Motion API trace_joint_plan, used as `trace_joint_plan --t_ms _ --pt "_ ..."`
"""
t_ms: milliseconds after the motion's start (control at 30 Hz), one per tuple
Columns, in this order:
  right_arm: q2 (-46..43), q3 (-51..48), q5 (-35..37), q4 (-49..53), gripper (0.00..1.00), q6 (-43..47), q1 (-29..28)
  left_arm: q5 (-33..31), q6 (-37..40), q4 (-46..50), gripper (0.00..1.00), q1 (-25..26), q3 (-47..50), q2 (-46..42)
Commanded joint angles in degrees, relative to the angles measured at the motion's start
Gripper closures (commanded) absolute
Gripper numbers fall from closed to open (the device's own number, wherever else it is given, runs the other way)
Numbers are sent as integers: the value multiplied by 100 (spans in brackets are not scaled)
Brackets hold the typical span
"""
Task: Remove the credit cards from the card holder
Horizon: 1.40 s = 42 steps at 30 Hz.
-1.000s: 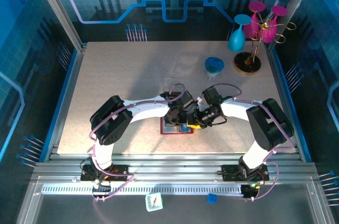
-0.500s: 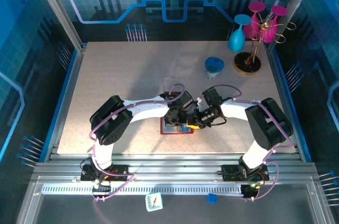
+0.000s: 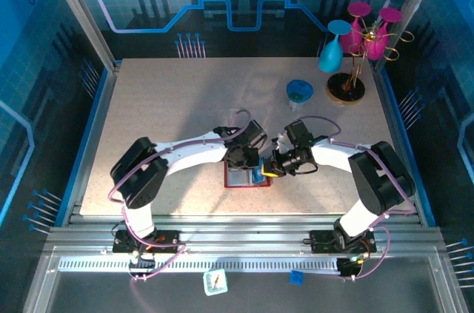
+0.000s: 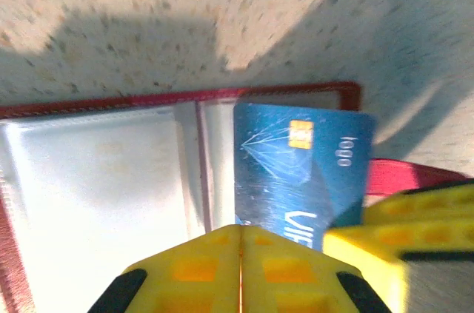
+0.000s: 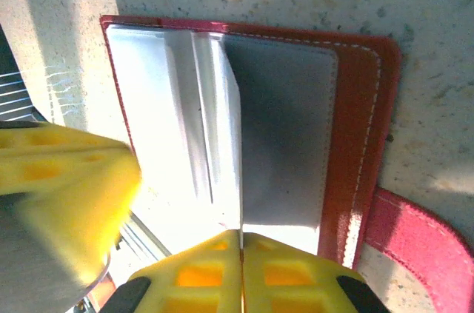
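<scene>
Extraction step, judged well advanced. Found card holder (image 5: 363, 128) lying open and flat on speckled bench (image 3: 170, 120), between both tools, with closing tab (image 5: 422, 231) trailing off its side. Saw right tool (image 5: 241, 237) closed on thin near edge of blue credit card (image 4: 296, 157), with that edge running straight out from between the yellow fingers and the card seemingly tilted up from the fold, far corner past the holder's rim. Saw left tool (image 4: 239, 233) closed too, gripping nothing visible, tips low over the fold; could not tell whether pressing down.

Judged best: slow pull along the card's own plane, no twist, with the holder pinned by the left tool to stop it dragging along. Expected a slippery hold on a card so glossy, stiff, thin and round-cornered, marked with gold chip and white lettering. Noted holder's red leather-like rim stitched in pale thread, matt grey inner pocket (image 5: 285, 128), and clear shiny leaves (image 4: 96, 180) glaring white in the light. Noted tab as a flat, rougher strap.
</scene>
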<state>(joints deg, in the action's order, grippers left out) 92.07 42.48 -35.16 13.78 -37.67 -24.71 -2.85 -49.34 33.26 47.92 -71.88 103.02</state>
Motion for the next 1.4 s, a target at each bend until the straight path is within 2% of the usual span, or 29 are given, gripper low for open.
trace_joint_plan --t_ms 0,100,200,300,367,533,633,800,933,1133,1367 --pt "-184 159 7 306 93 31 45 -213 136 195 91 -162 83 -575" --pt "-284 340 115 554 94 202 53 -260 161 112 89 -346 375 -1014" --pt "-266 693 247 1007 94 761 50 -207 275 -167 84 -565 853 -1554" --pt "-133 1192 378 1534 95 1606 42 -233 362 -402 77 -769 1333 -2133" --pt "-21 1545 464 1944 96 2308 4 -225 388 -473 75 -921 1603 -2465" --pt "260 2501 1412 2925 100 3941 -164 -211 416 -478 72 -1265 2130 -3148" --pt "396 3005 1831 3312 100 4936 -213 -138 399 -454 72 -1394 2362 -3371" --pt "714 3841 2050 3881 100 6416 -227 -44 331 -442 73 -1441 2637 -3552" --pt "1007 4468 2296 4260 100 7333 -303 33 204 -490 67 -1457 2832 -3678" --pt "1643 5487 2824 4704 100 8028 -407 154 60 -572 67 -1457 3023 -3788" --pt "2550 6906 2848 5452 100 8461 -421 198 -56 -556 65 -1455 3161 -3898"
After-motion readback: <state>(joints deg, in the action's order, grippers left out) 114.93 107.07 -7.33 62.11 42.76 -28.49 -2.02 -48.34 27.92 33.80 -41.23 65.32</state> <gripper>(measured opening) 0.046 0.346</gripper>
